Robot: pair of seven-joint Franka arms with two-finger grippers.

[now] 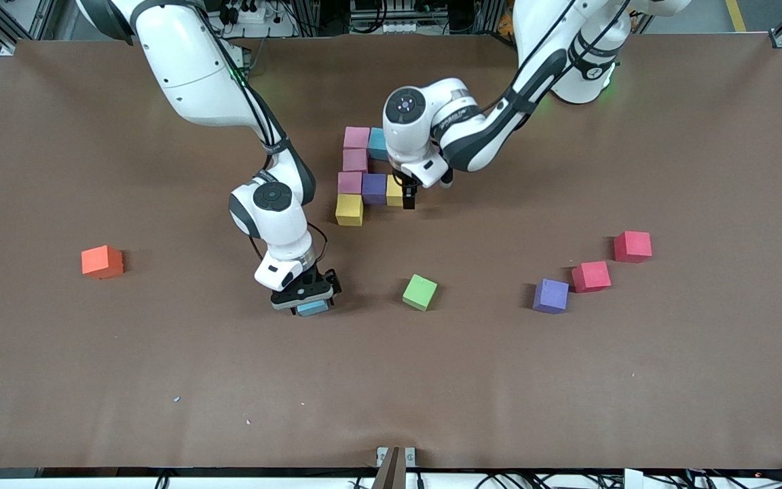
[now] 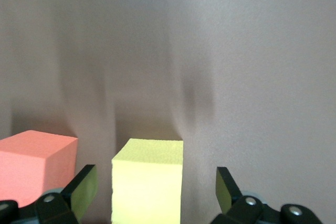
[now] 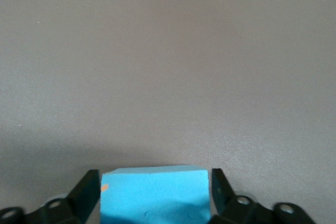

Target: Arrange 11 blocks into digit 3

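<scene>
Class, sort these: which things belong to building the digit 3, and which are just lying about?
Job: unfinished figure of eight cubes; orange cube; green cube; loose purple cube; blue cube in right claw; left claw, open at yellow cube.
Lying about: two red cubes.

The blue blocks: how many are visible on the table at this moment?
2. One blue block lies in the group of blocks, beside the pink block at the end nearest the robots. The other blue block sits between the right claw's fingers. More may be hidden under the arms.
</scene>
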